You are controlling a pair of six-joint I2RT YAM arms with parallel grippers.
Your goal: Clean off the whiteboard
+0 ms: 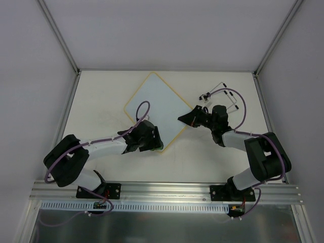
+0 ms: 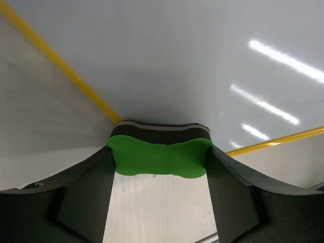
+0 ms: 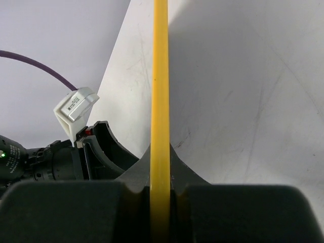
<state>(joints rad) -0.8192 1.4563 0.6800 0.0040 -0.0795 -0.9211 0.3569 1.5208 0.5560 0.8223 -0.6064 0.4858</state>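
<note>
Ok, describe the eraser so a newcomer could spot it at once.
Start at the whiteboard, the white yellow-framed square held up cornerwise by the right end effector. At its near corner sits the left end effector; the eraser is the small bone-shaped block clamped between its fingers. It is the only bright green thing in view.

In the top view the left jaws sit beside the near corner of the whiteboard (image 1: 154, 104) and cover nearly all of the green eraser (image 2: 159, 158), and the right jaws hide the board's right-hand corner. Both wrist views cut the board off at the picture edges; the right wrist view shows only its yellow frame rim, blurred where the jaws meet it. A thin wire object (image 1: 224, 94) on the counter (image 1: 101, 101) beyond the right arm is too small to identify.
</note>
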